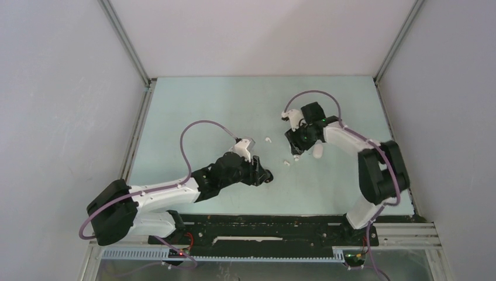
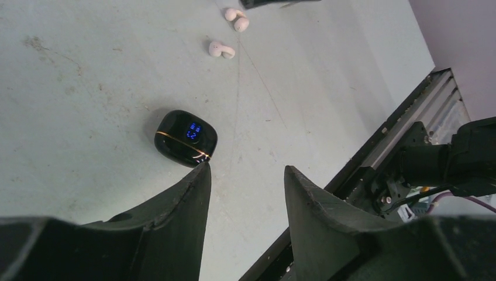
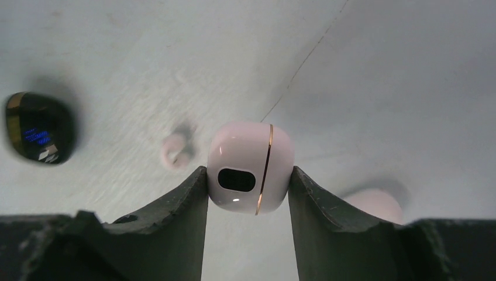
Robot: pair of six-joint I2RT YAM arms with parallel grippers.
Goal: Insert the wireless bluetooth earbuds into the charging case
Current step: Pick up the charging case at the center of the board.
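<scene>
Right end effector (image 3: 247, 175): we see its two fingers pressed against opposite sides of the pale pink case (image 3: 250, 164), which it holds about half-open.
Pale pink case: the lid looks closed, with its gold seam running top to bottom between the fingers.
Left end effector (image 2: 245, 172): it is roughly half open and holds nothing.
Black case (image 2: 186, 137): it lies on the desk (image 2: 88, 70) right at the left finger's tip. We cannot tell whether they touch.
Earbuds (image 2: 221, 50): they lie loose on the desk, ahead of the left end effector and past the black case. In the overhead view they sit between the two arms.
Key relation: one loose earbud (image 3: 175, 151) lies just left of the pale pink case, between it and the black case.
Long axis: the nearest earbud lies across the left wrist view. In the right wrist view the loose one is too blurred to tell.
Nearer arm: we judge that the empty left arm is free to pick one up.
Next need: we judge a case must be opened first.
</scene>
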